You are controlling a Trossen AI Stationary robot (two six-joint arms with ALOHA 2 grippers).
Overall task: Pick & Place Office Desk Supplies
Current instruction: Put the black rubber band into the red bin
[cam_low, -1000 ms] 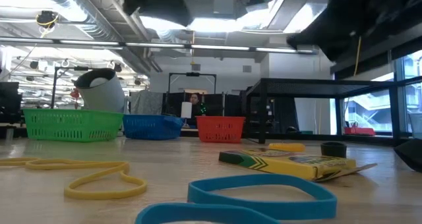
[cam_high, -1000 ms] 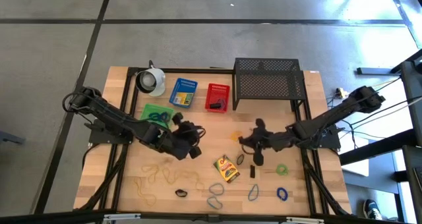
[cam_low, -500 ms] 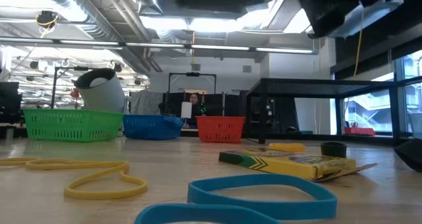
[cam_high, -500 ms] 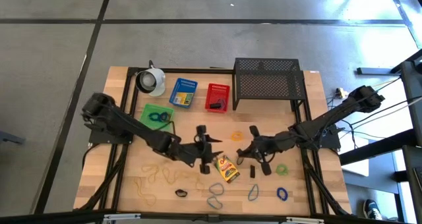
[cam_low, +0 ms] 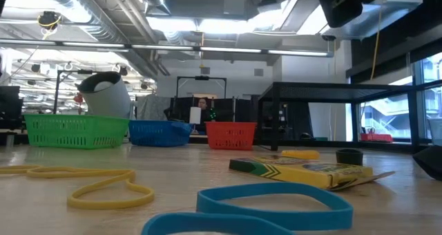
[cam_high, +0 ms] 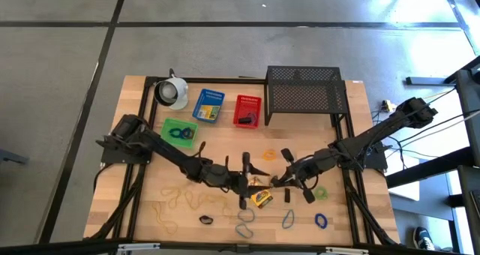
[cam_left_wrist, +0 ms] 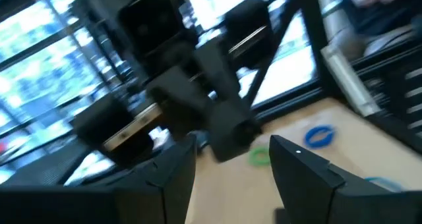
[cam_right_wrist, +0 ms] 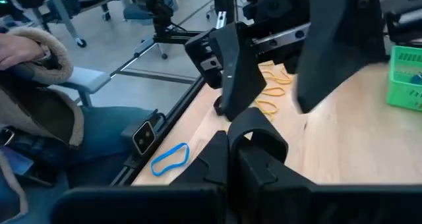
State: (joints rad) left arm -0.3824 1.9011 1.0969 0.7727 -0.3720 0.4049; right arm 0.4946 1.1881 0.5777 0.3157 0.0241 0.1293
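Wooden table (cam_high: pixel 142 202) under ceiling ducts (cam_low: pixel 103 17); left jaws released, right jaws clenched.

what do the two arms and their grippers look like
Both arms are dark, nearly black, jointed links with cables trailing at their bases. The left gripper and right gripper each end in two flat, black, angular fingers, with no markings visible.

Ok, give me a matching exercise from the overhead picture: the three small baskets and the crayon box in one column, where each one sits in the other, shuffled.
Things:
1. green basket
2. blue basket
3. red basket
4. crayon box

Places:
A. right beside the black mesh rack
B. between the two other baskets
C. partly under the left gripper
D. the basket nearest the left arm's base, with blue bands inside

Pairs: 1-D, 2-B, 3-A, 4-C
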